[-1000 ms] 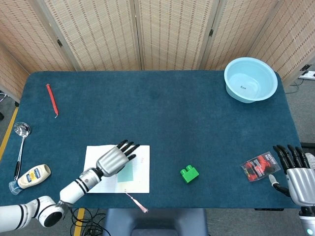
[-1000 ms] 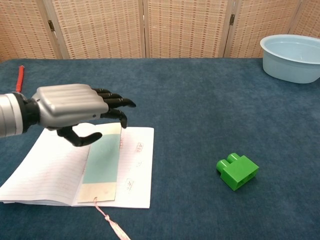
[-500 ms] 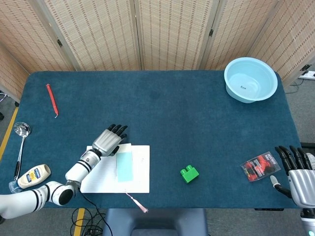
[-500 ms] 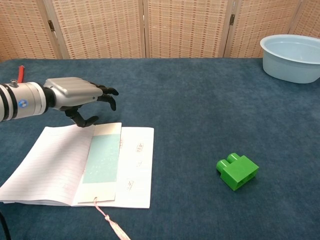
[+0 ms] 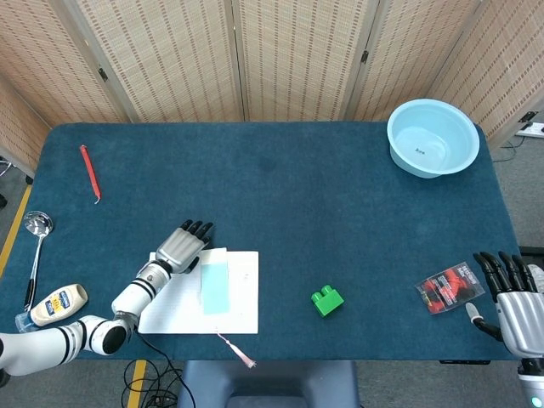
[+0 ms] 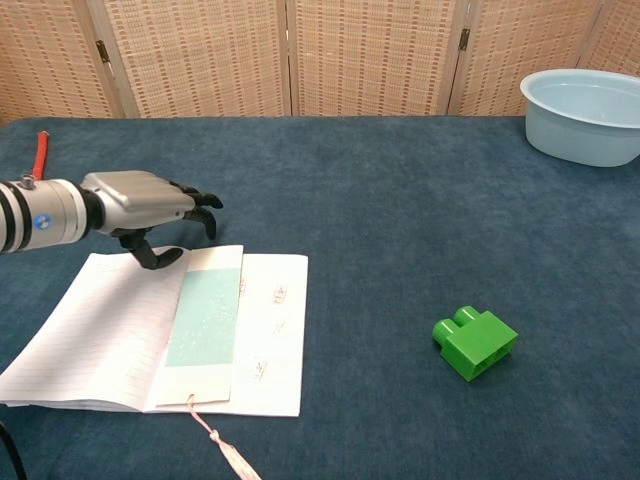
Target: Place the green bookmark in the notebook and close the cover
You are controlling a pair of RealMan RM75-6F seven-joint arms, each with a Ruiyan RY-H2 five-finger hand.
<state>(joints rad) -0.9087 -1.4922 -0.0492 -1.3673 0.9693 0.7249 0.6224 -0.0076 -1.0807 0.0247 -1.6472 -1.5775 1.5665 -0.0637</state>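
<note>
A: Where's the pale green paper bookmark?
B: Flat on the open white lined notebook, near the spine. The left hand hovers empty, fingers loosely curled.
A: And the cover?
B: Thin and floppy, probably; lift an outer edge

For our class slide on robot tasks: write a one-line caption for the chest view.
Green bookmark lies in the open notebook; the left hand hovers at its far edge, holding nothing.

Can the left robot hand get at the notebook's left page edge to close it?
Probably yes: the left robot hand hovers at the far edge of the open notebook, and nothing lies between them.
</note>
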